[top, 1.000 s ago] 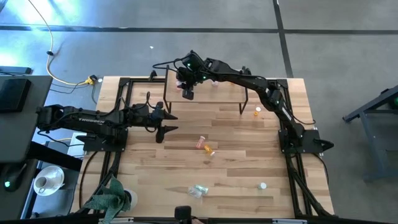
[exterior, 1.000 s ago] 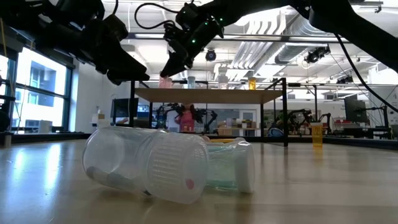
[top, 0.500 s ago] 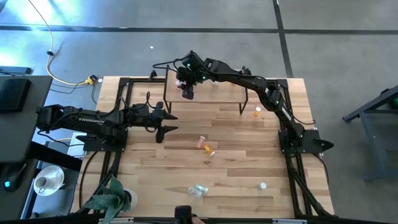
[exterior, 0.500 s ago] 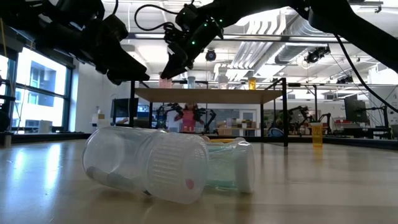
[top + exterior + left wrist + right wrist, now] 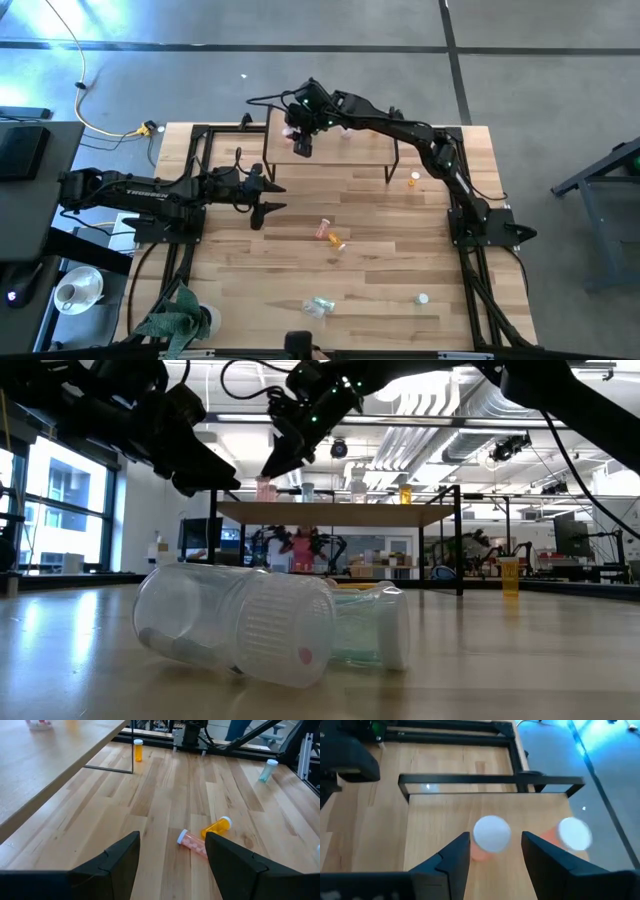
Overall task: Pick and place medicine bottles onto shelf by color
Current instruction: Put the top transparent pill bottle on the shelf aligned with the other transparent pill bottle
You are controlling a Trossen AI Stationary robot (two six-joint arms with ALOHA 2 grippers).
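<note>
The right gripper [image 5: 491,851] hangs above the left end of the shelf [image 5: 345,148] with its fingers spread; a white-capped pink bottle [image 5: 490,836] stands right below the gap and a second pink bottle [image 5: 571,836] stands just beside it, crowding that end. More bottles stand along the middle of the shelf; the front strip of the board is bare. Beneath it, only thin black legs break the opening, with an orange bottle [image 5: 412,180] upright near the right leg. On the open tabletop [image 5: 400,250], a pink and an orange bottle [image 5: 206,839] lie touching at mid-table, ahead of the spread left gripper [image 5: 172,857], with bare wood all round them. Two clear bottles [image 5: 270,625] lie near the front edge
</note>
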